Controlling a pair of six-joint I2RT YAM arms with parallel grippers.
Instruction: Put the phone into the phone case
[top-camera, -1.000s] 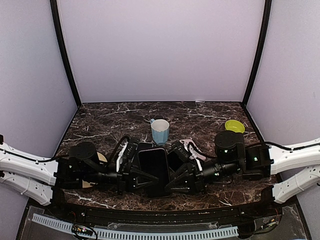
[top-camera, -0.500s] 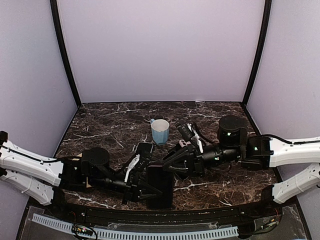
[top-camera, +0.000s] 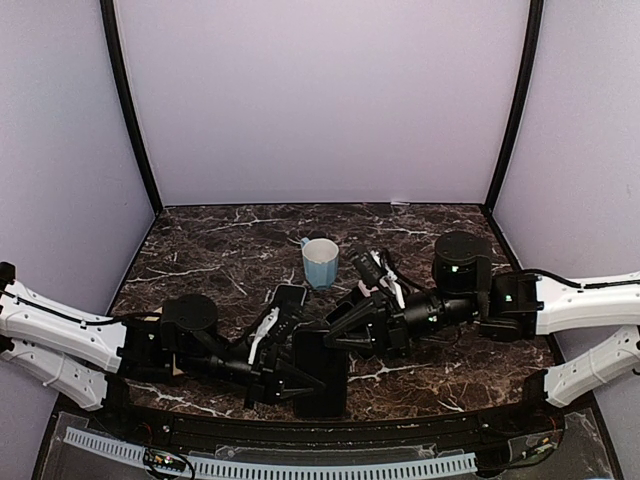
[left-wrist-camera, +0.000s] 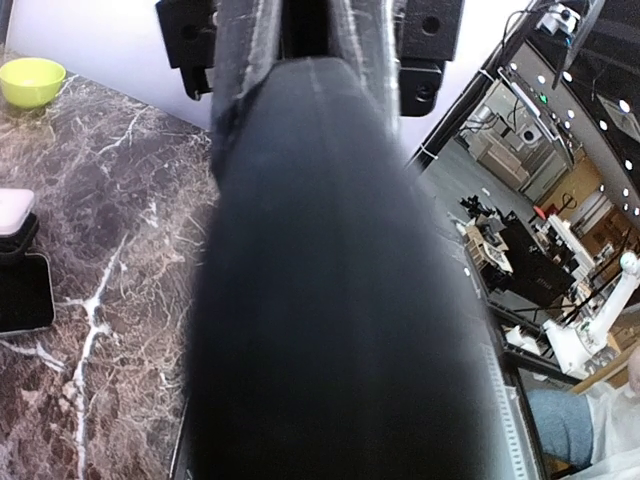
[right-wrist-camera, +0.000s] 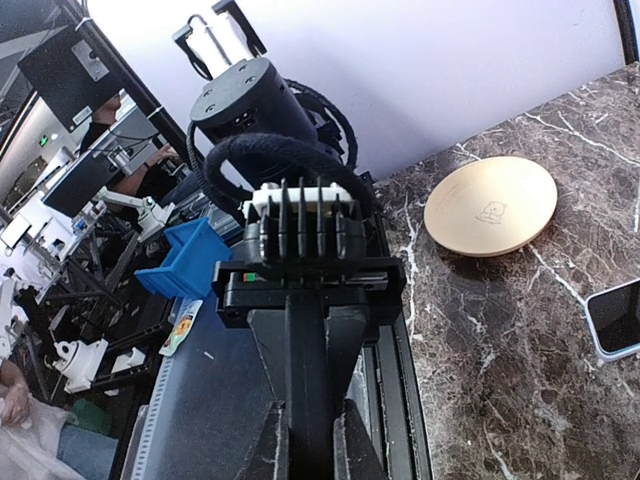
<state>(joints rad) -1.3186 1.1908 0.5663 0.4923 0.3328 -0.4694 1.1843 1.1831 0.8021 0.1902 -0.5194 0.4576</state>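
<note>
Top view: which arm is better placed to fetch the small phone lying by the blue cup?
Right, probably. The right claw sits at the far edge of the black slab, nearer the phone; the left claw is busy letting go of the slab.

The marble table (top-camera: 230, 245) is overlooked from above and behind. The dark slab (left-wrist-camera: 330, 300) is filmed closely, rightward, from the left wrist and edge-on, leftward, from the right.

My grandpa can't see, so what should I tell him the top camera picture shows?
The left claw and right claw meet near the front edge of a dark marble table, the right gripping one flat black slab as the left lets go of it. A blue cup stands behind them.
</note>
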